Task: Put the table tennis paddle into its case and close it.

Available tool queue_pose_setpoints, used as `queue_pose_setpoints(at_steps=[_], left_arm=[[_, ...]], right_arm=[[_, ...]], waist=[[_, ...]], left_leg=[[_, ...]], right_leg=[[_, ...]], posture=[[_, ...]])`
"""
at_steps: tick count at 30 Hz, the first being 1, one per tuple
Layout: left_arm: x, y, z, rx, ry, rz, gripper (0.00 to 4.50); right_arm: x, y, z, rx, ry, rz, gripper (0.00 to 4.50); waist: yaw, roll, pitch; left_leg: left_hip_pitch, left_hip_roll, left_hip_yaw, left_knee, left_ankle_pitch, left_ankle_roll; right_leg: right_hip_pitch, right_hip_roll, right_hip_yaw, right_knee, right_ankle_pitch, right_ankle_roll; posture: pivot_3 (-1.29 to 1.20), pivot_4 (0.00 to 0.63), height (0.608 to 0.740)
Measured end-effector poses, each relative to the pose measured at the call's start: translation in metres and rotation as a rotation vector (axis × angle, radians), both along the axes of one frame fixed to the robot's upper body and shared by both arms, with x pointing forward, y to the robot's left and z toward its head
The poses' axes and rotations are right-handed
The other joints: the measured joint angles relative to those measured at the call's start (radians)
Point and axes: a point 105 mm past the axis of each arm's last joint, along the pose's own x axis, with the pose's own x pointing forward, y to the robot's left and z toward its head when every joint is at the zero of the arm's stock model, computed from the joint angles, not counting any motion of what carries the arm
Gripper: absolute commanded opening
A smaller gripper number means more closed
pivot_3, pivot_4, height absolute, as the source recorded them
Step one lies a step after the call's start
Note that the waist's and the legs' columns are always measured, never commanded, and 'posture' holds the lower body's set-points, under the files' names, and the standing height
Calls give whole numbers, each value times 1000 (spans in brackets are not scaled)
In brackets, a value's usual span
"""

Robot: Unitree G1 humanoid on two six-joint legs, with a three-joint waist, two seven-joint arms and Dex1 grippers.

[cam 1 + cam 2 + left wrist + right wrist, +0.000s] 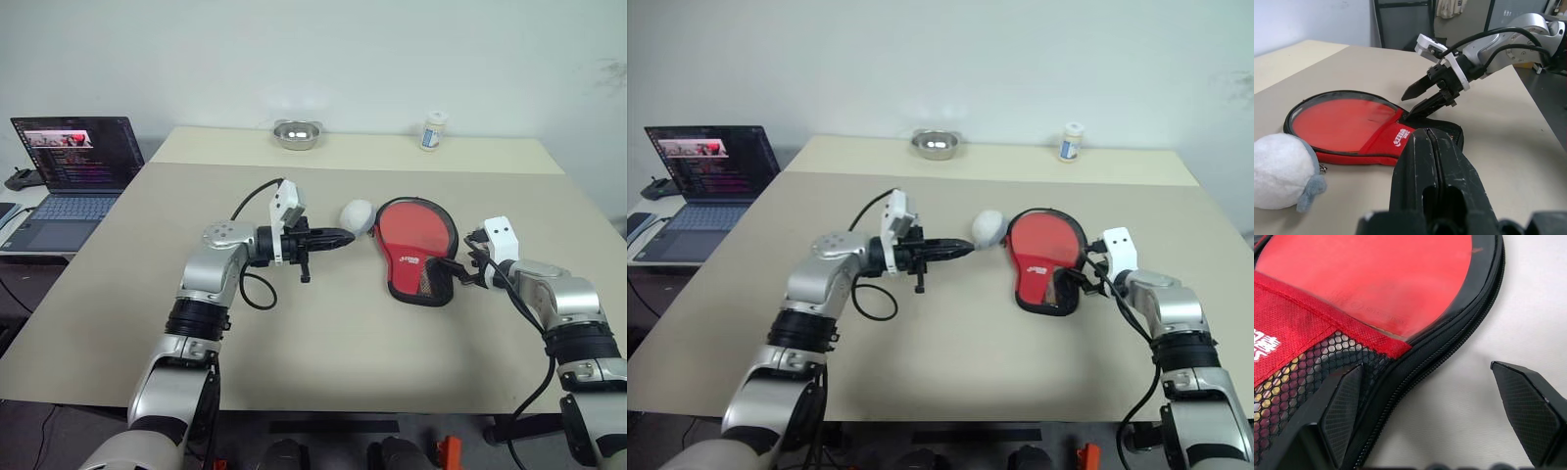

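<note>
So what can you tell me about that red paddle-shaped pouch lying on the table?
The case is a soft, paddle-shaped fabric pouch lying flat on the beige table, red side up. Its round end has a clear window showing red underneath; the narrow end carries a white logo and a black mesh pocket. A black zip runs round its edge. A white plush ball sits against its round end. The right pincer is open at the narrow end, one finger over the mesh pocket, the other over the table beside the zip.
</note>
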Motion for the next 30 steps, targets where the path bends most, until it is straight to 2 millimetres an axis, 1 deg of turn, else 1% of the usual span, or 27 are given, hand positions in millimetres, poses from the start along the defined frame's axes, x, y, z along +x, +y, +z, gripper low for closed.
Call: queue_pose_setpoints(at_steps=[4,10,13,14,15,21,25,26,30], left_arm=[[0,1,0,4,-1,2,35],[0,0,-2,19,1,3,35],[-1,2,-5,35,-1,6,0],[-2,5,-7,43,0,11,0],[-2,8,-9,50,5,15,0],[-5,22,-22,103,32,30,0],[-7,30,-23,129,34,34,0],[-8,33,-24,137,36,32,0],[-15,51,-33,188,66,29,0]], right_arm=[[6,9,-3,24,17,14,4500],[12,24,-6,38,35,52,4500],[13,27,-7,38,43,69,3928],[13,30,-8,41,46,81,3570],[12,32,-8,44,48,91,3324],[12,51,-12,77,64,146,1302],[12,63,-12,103,77,169,179],[11,65,-12,108,78,174,40],[4,82,-9,136,89,214,40]], waist=[[-6,0,0],[-30,1,-1],[-33,1,-1],[-33,1,-1],[-34,1,-1],[-39,1,-2],[-47,1,-2],[-50,1,-2],[-57,1,-2]], left_leg=[[2,0,1,0,0,0],[4,0,2,0,0,0],[7,1,2,0,1,-1],[8,1,2,0,1,-1],[8,1,2,0,1,-2],[11,2,2,-1,2,-3],[11,2,2,-1,2,-3],[11,3,2,-1,2,-3],[11,5,2,-2,2,-4]], right_leg=[[0,0,0,2,0,0],[0,0,1,7,0,0],[0,0,2,10,0,0],[1,1,2,11,0,-1],[1,1,2,12,-1,-1],[2,1,2,14,-1,-1],[2,1,2,14,-1,-1],[2,1,2,14,-1,-1],[0,1,3,14,-2,-4]], posture=[[0,150,740],[0,150,740],[0,150,740],[0,150,740],[0,150,740],[0,150,740],[0,150,740],[0,150,740],[0,150,740]])
